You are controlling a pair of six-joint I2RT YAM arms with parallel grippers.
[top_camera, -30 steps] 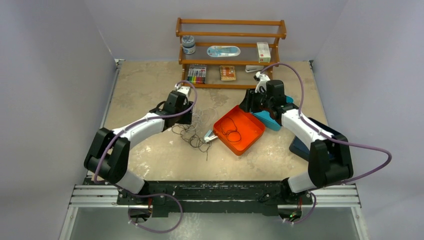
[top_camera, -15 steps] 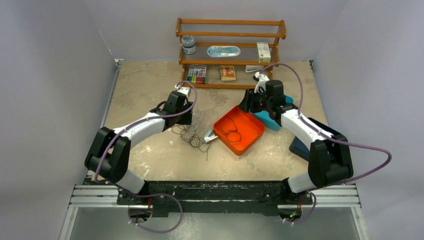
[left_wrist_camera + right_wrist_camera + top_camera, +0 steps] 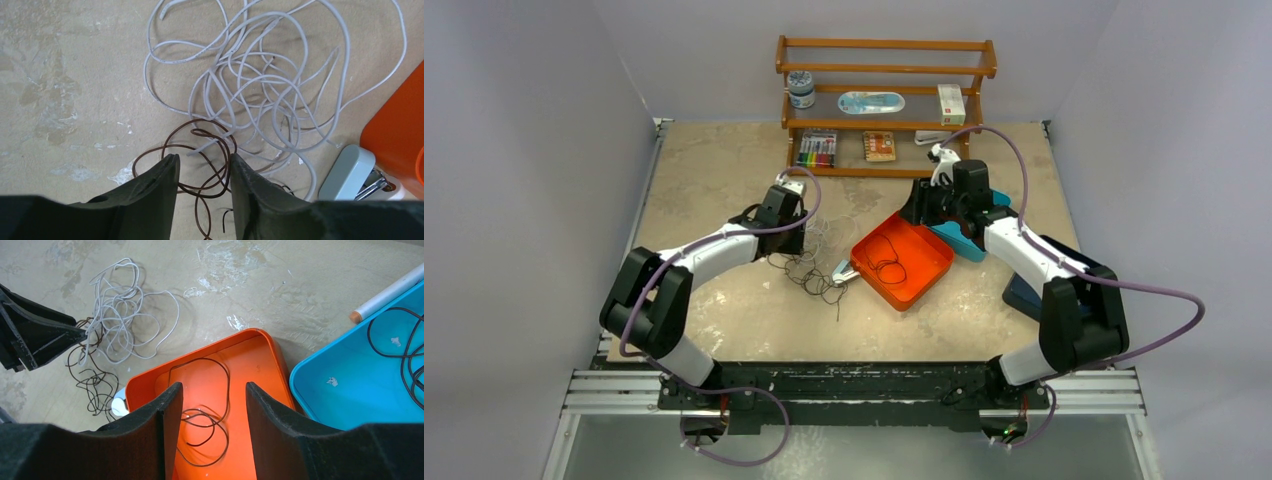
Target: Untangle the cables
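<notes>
Cables [image 3: 248, 95] just ahead of left pincer [image 3: 203, 161].

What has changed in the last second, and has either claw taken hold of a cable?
The left arm's elbow swung slightly inward, while the left claw kept hovering over the brown cable, jaws open around its loops, gripping nothing. The white cable, orange tray and open right claw stayed put.

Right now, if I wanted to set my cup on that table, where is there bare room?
Two bare patches of table: the far left corner, beside the wooden shelf, and the near strip between the orange tray and the table's front edge. The middle is crowded: tangled cables, the orange tray and a blue tray sit close together.
</notes>
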